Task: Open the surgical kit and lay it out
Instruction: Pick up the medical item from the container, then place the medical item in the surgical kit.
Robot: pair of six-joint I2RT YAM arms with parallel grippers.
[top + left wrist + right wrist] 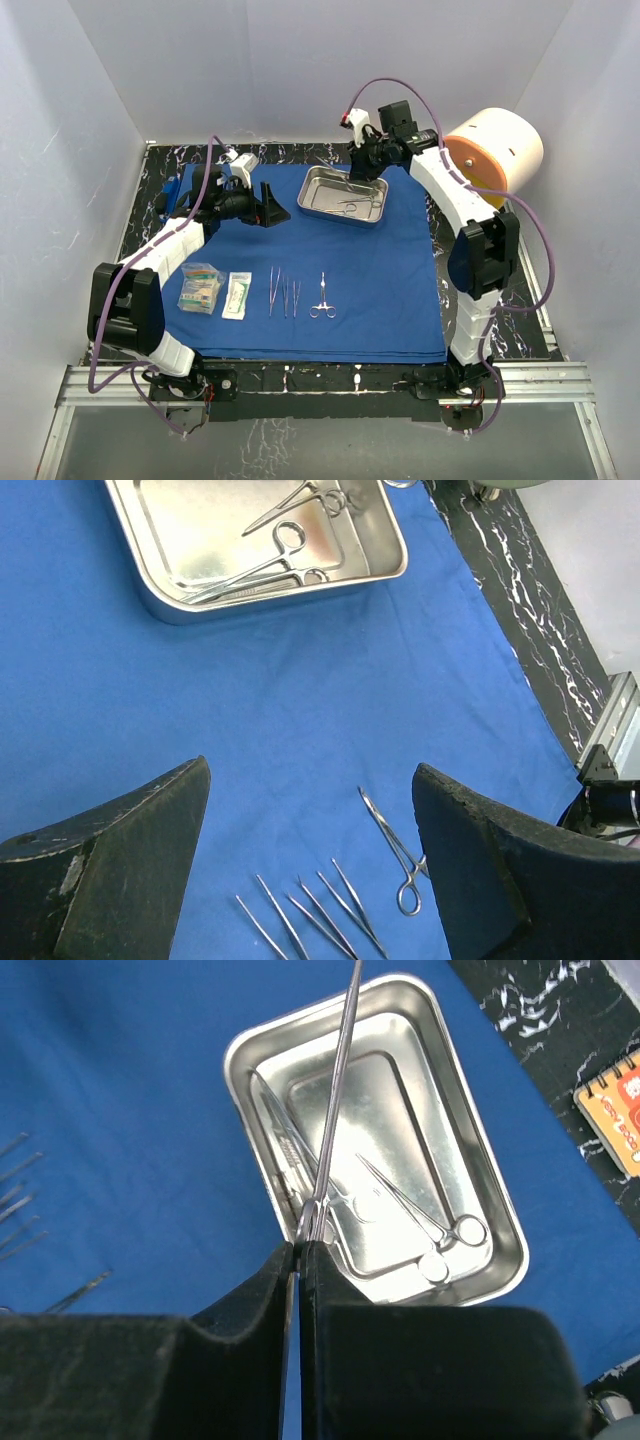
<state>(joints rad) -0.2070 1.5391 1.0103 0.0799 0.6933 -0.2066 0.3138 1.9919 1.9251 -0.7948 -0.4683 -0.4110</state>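
**Right pincer clamped on forceps over tray; left pincer wide open, empty**

Right pincer (300, 1255): my jaws are pressed together on one end of a thin pair of forceps (335, 1090). The rest of it sticks out past my fingertips, across the steel tray (500, 1230). Can't tell whether its far tip touches anything. The tray is straight below this pincer, near the far edge of the blue cloth (380, 280). Two clamps (410, 1198) lie flat on the tray floor, clear of my fingers.

Left pincer (310, 770): jaws spread wide, nothing between them, hanging over bare cloth left of the tray.

Laid out toward the cloth's near left corner, in a row: two packets (200, 287), several thin forceps (284, 292), one clamp (322, 298). None of them touches either pincer. The cloth covers most of the black table (505, 335).
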